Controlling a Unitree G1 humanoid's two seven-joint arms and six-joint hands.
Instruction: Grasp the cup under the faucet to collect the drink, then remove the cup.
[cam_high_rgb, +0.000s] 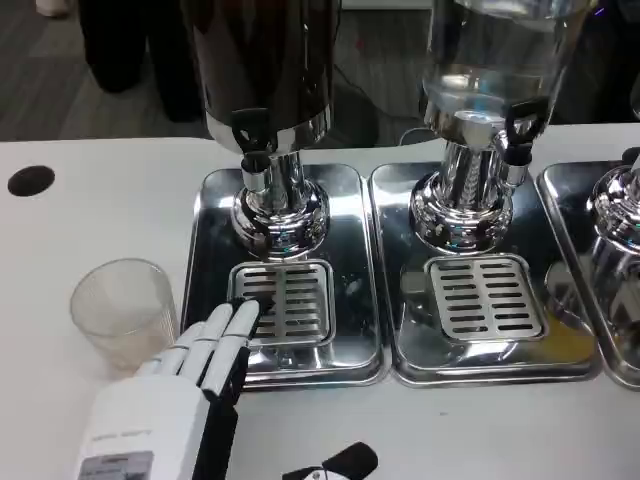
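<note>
An empty clear plastic cup (122, 312) stands upright on the white table, left of the steel drip tray (212, 240). It is not under the black faucet (251, 137) of the dark drink dispenser (262, 60). My left hand (185, 390) lies just right of the cup with its fingers stretched forward and nothing in them. Its fingertips (240, 318) reach the front left corner of the slotted grate (283, 300) below the faucet. The black thumb tip (335, 464) shows at the bottom edge.
A second dispenser with a clear tank (490, 60) stands on its own tray (400, 330) to the right, and a third (618, 210) is at the right edge. A black hole (30, 180) marks the table at far left.
</note>
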